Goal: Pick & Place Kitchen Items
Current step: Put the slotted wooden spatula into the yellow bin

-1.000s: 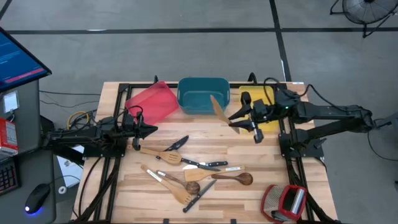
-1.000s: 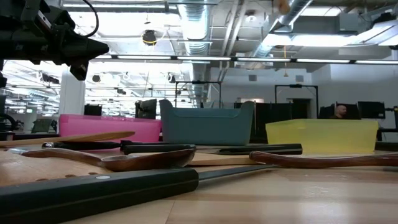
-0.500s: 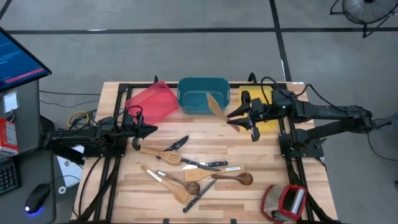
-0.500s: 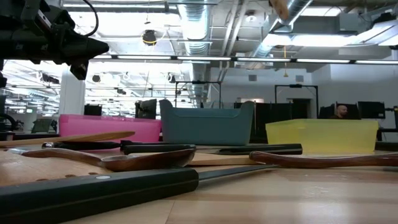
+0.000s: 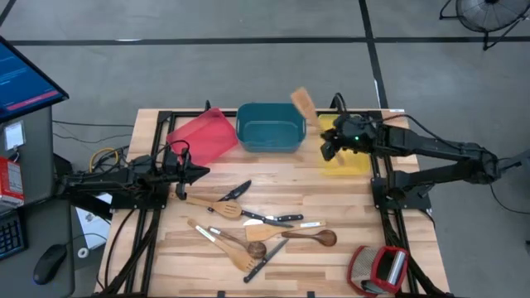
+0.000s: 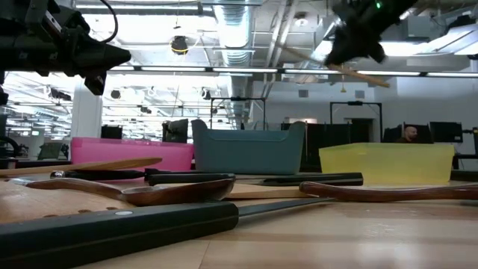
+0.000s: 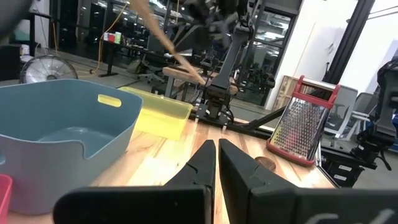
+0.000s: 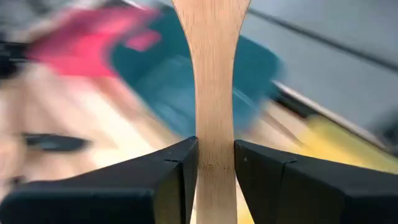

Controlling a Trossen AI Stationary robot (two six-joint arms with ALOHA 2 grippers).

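While our right gripper clamps a wooden spatula above the yellow tray, its blade reaches beyond the teal tray. Our left gripper waits shut, near the red tray.

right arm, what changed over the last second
The right gripper, shut on the wooden spatula, swung from the table in front of the teal tray back toward the yellow tray. The spatula's blade now sticks out past the teal tray's far right corner, raised high in the low view. The left gripper stayed shut at the table's left, and the utensils on the table did not move.
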